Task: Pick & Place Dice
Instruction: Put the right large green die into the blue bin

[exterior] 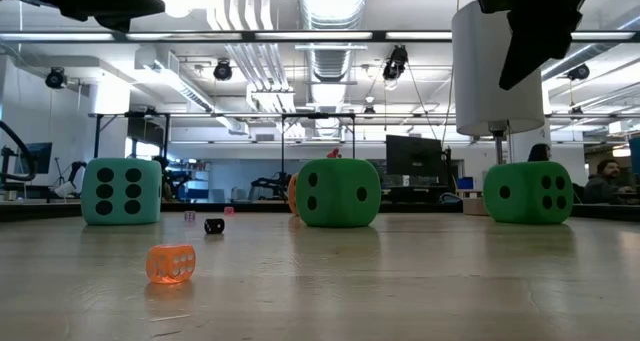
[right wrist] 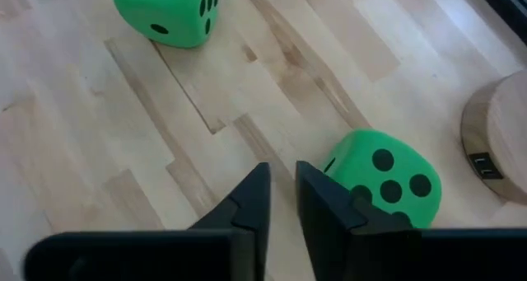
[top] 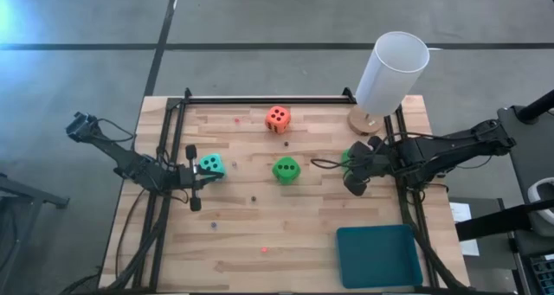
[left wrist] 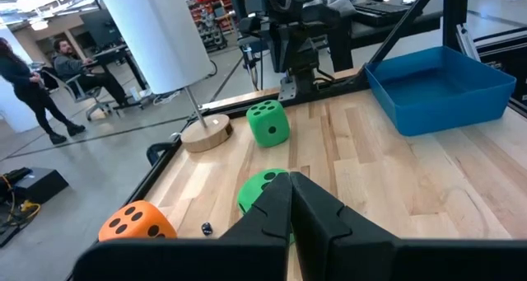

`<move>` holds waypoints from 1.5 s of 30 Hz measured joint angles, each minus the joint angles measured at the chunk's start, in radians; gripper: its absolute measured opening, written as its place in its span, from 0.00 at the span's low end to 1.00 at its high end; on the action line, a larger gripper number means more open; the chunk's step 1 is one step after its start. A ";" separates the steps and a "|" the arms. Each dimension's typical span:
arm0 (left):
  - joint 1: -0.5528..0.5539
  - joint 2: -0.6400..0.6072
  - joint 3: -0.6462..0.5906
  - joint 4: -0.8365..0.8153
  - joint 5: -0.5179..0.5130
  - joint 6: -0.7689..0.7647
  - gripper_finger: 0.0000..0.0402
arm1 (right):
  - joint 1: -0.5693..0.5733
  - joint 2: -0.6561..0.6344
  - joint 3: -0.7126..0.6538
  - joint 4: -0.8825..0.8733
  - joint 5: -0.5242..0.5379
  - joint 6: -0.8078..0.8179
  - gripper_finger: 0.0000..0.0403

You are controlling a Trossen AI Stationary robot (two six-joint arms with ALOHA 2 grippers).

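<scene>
Four dice rest on the wooden table [top: 242, 234]: a turquoise one [top: 211, 165] at the left, an orange-red one [top: 278, 118] at the far side, a green one [top: 286, 169] in the middle, and a second green one [right wrist: 383, 178] to its right. My right gripper [right wrist: 282, 200] hangs above the table just beside that second green die, pointing steeply down, open by a narrow gap with nothing in it. My left gripper [left wrist: 290, 186] waits shut and raised beside the turquoise die, holding nothing.
A tall white cylinder [top: 391, 70] stands on a round wooden base [top: 365, 122] at the far right. A blue tray [top: 378, 256] sits at the near right corner. Tiny dice lie scattered, among them an orange one [exterior: 171, 263] and a black one [exterior: 214, 226].
</scene>
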 joint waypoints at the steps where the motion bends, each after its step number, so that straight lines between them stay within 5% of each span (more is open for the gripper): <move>1: 0.000 0.000 0.000 0.000 0.000 0.000 0.03 | 0.000 0.002 0.000 0.001 0.003 0.000 0.18; 17: 0.019 0.029 0.000 0.008 0.000 0.000 0.03 | 0.000 0.001 0.000 0.001 0.030 0.000 0.46; 29: 0.141 0.078 0.000 0.049 0.000 -0.078 0.03 | 0.000 0.001 -0.001 0.001 0.029 0.003 0.48; 45: 0.148 0.078 0.000 0.048 0.000 -0.078 0.03 | 0.000 0.000 -0.001 0.002 0.028 0.003 0.49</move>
